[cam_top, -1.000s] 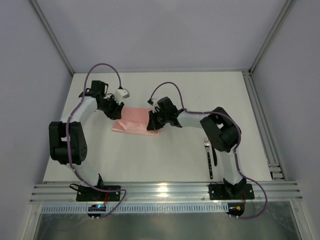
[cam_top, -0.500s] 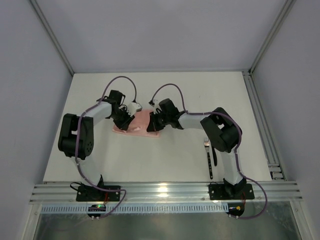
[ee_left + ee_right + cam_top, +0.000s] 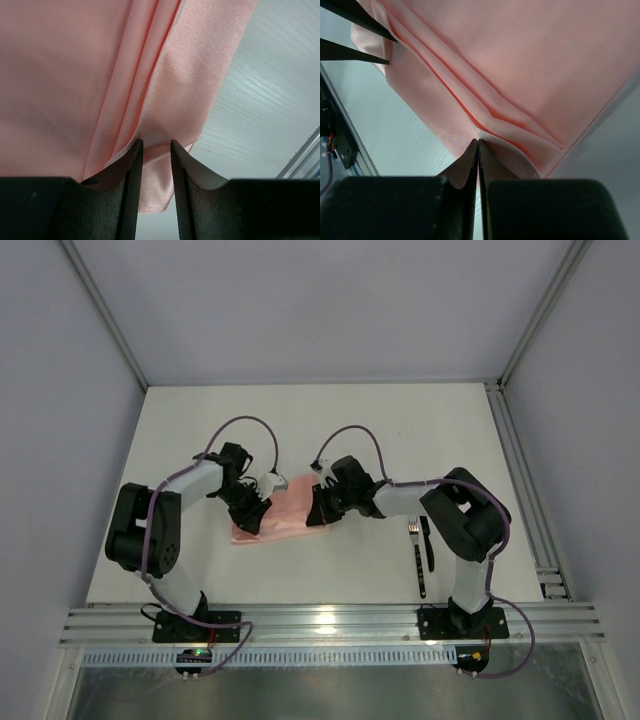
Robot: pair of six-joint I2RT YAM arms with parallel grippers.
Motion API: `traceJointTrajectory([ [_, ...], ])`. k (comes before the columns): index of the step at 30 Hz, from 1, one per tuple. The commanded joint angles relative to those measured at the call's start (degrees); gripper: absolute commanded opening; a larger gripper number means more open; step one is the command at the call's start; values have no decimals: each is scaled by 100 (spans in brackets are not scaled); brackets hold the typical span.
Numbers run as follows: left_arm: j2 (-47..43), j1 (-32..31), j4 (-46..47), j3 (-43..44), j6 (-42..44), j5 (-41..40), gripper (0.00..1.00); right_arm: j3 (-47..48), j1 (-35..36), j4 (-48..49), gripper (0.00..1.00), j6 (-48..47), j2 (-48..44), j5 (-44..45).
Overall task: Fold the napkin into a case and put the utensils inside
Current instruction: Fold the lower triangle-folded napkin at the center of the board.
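The napkin [image 3: 287, 518] lies folded into a layered band on the tabletop [image 3: 400, 430], spanning the gap between the two grippers. The left gripper [image 3: 154, 145] straddles a pleated fold at the band's left end, with cloth bunched between its fingers and spreading out ahead of it. The right gripper [image 3: 478, 142] is pinched tight on the right end, where the creases run into its tips. The utensils [image 3: 426, 545] lie well to the right of the right gripper, apart from the cloth.
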Motion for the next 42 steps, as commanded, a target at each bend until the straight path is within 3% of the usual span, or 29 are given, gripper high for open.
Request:
traceJointTrajectory([
  [1,-79,-11,-454,-118,-19,258,32,8,10,-312,4,-61,-232,74],
  [8,-28,15,-120,198,-432,-233,32,447,-8,-243,5,-88,-144,21],
  [17,202,384,65,277,-600,57,32,1080,-210,-190,4,0,778,13],
  [26,0,420,100,348,-617,452,37,1212,-263,-216,4,-26,920,74],
  [32,87,420,460,339,-889,-188,34,1405,-254,-566,4,-158,587,232],
  [37,386,420,487,348,-986,-163,33,1556,-123,-1200,4,-571,-326,988],
  [42,377,420,417,365,-1012,-84,33,713,228,-226,4,-71,-426,611],
])
